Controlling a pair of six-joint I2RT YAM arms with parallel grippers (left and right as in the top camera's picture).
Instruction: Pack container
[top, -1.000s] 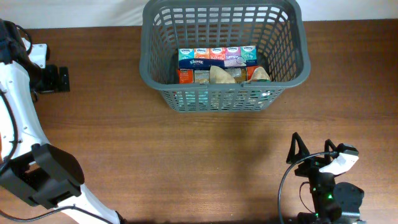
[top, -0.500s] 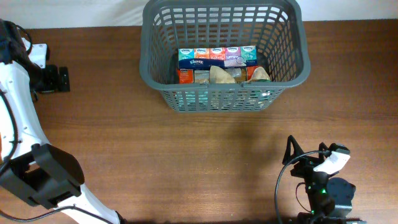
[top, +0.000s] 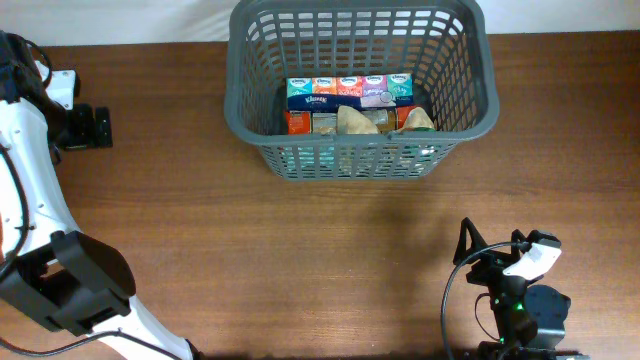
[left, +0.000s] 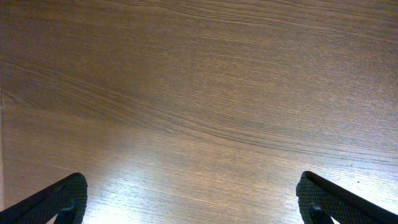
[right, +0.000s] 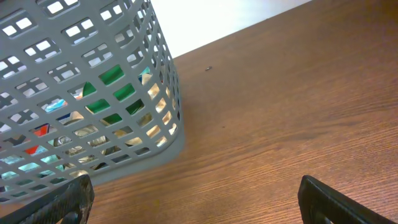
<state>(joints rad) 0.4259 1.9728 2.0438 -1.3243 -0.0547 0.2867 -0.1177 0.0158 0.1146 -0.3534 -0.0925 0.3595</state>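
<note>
Smooth brown wood-grain table (top: 300, 250) against a white wall (right: 217, 18). A grey plastic lattice basket (top: 350, 158) with rounded corners holds colourful boxes (top: 348, 90). The left gripper (left: 189, 194) and right gripper (right: 194, 190) both gape wide, empty.

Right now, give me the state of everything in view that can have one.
container, upright, open at the top, partly filled.
tissue packs, side by side in a row inside the container.
left gripper, jaws wide open, holding nothing.
right gripper, jaws wide open, holding nothing, outside the container.
</note>
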